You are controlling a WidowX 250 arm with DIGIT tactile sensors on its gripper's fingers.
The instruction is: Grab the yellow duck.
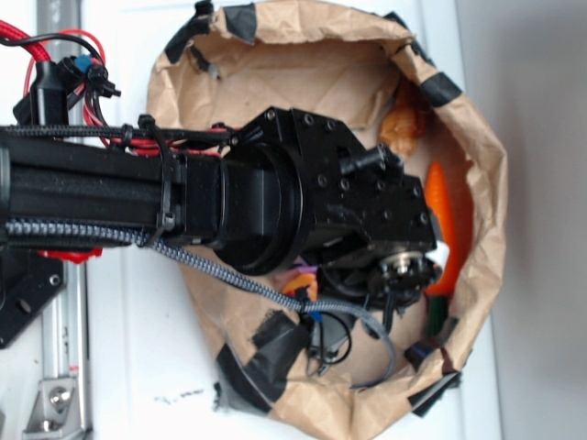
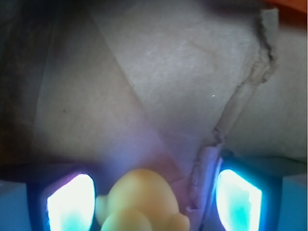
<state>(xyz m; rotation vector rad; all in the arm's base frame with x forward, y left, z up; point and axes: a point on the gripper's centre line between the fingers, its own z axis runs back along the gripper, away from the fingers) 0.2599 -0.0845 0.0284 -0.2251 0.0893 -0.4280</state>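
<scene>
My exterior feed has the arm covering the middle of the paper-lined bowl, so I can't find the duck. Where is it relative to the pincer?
Observer: In the wrist view, the yellow duck sits between the two fingers of the pincer.
Operator: Closed on it?
Observer: No, open. Brown paper shows between the duck and the finger at image right.
Operator: Anything beyond the duck?
Observer: Creased paper, plus an orange sliver at the top right corner.

No readable text, labels, brand marks or numbers are seen in either view. Faint dark scribbles on the white table (image 1: 179, 397) are noted, but nothing legible.
</scene>
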